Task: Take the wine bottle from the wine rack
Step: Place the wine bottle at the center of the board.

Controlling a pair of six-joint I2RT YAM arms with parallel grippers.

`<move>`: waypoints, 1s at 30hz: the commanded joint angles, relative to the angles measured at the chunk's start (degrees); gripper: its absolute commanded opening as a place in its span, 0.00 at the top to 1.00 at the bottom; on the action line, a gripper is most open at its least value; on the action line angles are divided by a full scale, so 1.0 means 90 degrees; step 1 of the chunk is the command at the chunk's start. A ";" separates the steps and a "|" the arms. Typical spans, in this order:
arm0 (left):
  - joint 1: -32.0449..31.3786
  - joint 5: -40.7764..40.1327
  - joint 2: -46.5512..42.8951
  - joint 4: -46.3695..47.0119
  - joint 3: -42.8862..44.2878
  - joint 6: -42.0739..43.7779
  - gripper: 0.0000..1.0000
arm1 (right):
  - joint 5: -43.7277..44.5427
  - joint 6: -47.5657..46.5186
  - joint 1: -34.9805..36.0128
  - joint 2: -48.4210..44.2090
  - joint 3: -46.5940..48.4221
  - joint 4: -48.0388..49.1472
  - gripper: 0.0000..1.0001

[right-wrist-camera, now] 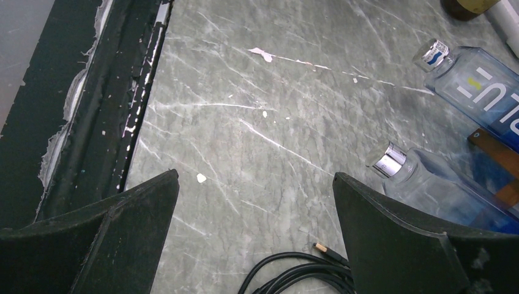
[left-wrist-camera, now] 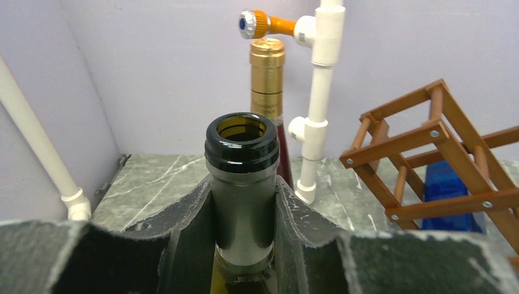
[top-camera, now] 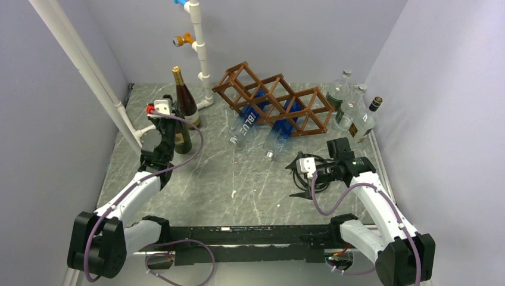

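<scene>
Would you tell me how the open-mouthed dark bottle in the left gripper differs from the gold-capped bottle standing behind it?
The dark green bottle has a bare, open mouth; the gold-capped bottle wears a foil capsule. The dark green bottle is clamped at its neck by the left gripper; the gold-capped bottle stands free. The gold-capped bottle's glass looks reddish-brown, not green. Both are upright, off the wine rack.

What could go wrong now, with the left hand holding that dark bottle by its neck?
The left hand grips the dark bottle only at its smooth neck, so it might slip or tilt. The gold-capped bottle stands close behind it, and a swing could knock that over. The open right hand hovers near a loose black cable, which might snag it.
</scene>
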 commanded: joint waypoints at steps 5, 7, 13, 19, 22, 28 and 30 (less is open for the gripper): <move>0.0281 -0.0389 0.0348 0.1496 0.0570 0.0098 1.00 | -0.0085 -0.0203 -0.0024 -0.0096 0.0177 0.0000 0.00; 0.0326 -0.0534 0.0503 0.1700 0.0581 0.0103 1.00 | -0.0080 -0.0204 -0.0029 -0.0088 0.0176 0.0005 0.00; 0.0441 -0.0534 0.0892 0.1950 0.0765 0.0241 1.00 | -0.0068 -0.0208 -0.0029 -0.0079 0.0176 0.0004 0.00; 0.0575 -0.0512 0.1208 0.2064 0.0933 0.0286 1.00 | -0.0067 -0.0211 -0.0029 -0.0057 0.0179 0.0005 0.00; 0.0662 -0.0582 0.1350 0.2069 0.1002 0.0238 1.00 | -0.0058 -0.0204 -0.0024 -0.0057 0.0170 0.0005 0.00; 0.0828 -0.0611 0.1649 0.2255 0.1033 0.0125 1.00 | -0.0055 -0.0193 -0.0034 -0.0045 0.0167 0.0014 0.00; 0.0872 -0.0582 0.1764 0.2333 0.1021 0.0091 1.00 | -0.0056 -0.0194 -0.0038 -0.0047 0.0172 0.0015 0.00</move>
